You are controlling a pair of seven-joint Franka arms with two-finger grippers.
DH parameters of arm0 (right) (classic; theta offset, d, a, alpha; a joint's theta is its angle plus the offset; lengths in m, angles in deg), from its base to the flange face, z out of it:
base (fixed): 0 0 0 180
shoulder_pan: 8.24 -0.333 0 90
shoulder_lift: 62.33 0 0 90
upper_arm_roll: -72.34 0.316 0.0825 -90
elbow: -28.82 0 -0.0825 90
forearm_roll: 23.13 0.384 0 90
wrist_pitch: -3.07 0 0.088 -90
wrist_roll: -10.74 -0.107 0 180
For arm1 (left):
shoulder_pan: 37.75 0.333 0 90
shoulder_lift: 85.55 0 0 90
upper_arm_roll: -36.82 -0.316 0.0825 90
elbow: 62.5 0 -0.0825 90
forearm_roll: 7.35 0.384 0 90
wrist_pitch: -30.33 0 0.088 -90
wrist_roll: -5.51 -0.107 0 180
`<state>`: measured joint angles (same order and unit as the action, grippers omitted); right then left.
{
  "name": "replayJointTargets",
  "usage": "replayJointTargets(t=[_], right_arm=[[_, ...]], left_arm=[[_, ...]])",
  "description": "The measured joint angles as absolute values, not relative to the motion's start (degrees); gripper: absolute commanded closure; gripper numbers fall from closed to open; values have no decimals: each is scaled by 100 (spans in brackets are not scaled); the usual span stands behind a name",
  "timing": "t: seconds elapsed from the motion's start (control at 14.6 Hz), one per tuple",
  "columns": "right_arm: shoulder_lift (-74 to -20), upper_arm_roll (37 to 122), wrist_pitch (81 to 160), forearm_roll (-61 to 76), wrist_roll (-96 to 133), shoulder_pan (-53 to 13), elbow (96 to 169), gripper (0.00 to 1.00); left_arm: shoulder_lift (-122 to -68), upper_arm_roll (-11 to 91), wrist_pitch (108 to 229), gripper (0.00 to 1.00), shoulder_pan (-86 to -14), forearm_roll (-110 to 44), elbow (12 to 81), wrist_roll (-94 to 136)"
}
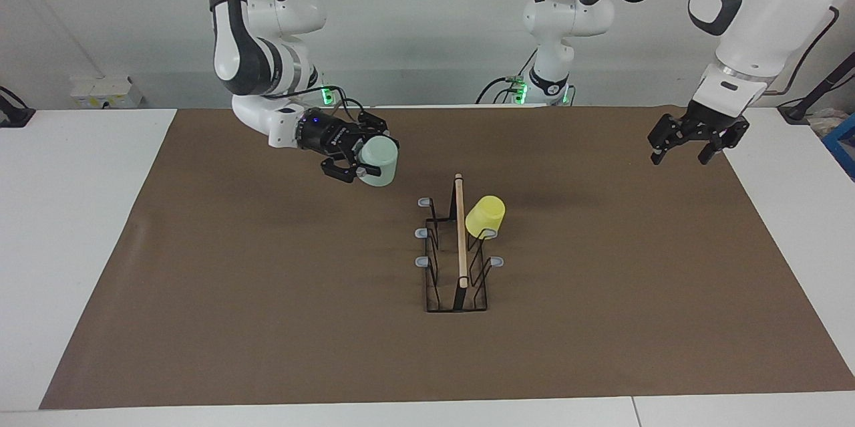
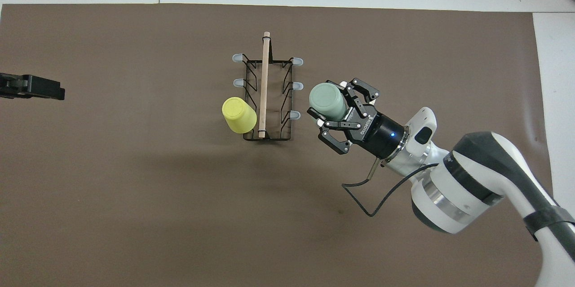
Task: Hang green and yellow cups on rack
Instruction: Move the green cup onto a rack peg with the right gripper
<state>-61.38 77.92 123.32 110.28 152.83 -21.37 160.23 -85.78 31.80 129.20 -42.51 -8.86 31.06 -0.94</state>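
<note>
The rack (image 1: pixel 459 240) stands mid-mat, a black wire frame with a wooden bar; it also shows in the overhead view (image 2: pixel 265 85). The yellow cup (image 1: pixel 485 216) hangs upside down on the peg nearest the robots on the left arm's side (image 2: pixel 239 114). My right gripper (image 1: pixel 371 161) is shut on the mint green cup (image 1: pixel 379 160), held upside down in the air over the mat, close beside the rack on the right arm's side (image 2: pixel 328 100). My left gripper (image 1: pixel 695 141) is open and empty over the mat's edge at the left arm's end (image 2: pixel 31 87).
A brown mat (image 1: pixel 267 280) covers most of the white table. Grey-tipped pegs (image 2: pixel 294 115) stick out on the rack's right-arm side, bare. A cable (image 2: pixel 373 197) loops under the right wrist.
</note>
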Motion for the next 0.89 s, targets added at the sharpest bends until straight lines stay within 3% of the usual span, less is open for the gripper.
replayJointTargets(t=[0.55,0.89], right_arm=[[-4761,7790,11456,12303,16475,-2742,15651,100],[-4603,7765,11488,12303,16651,-2761,15572,100]], left_arm=[[-8624,3330,12516,0,-4348,-845,2742,-279],[-8624,3326,12419,0,-4346,-844,2744,-299]])
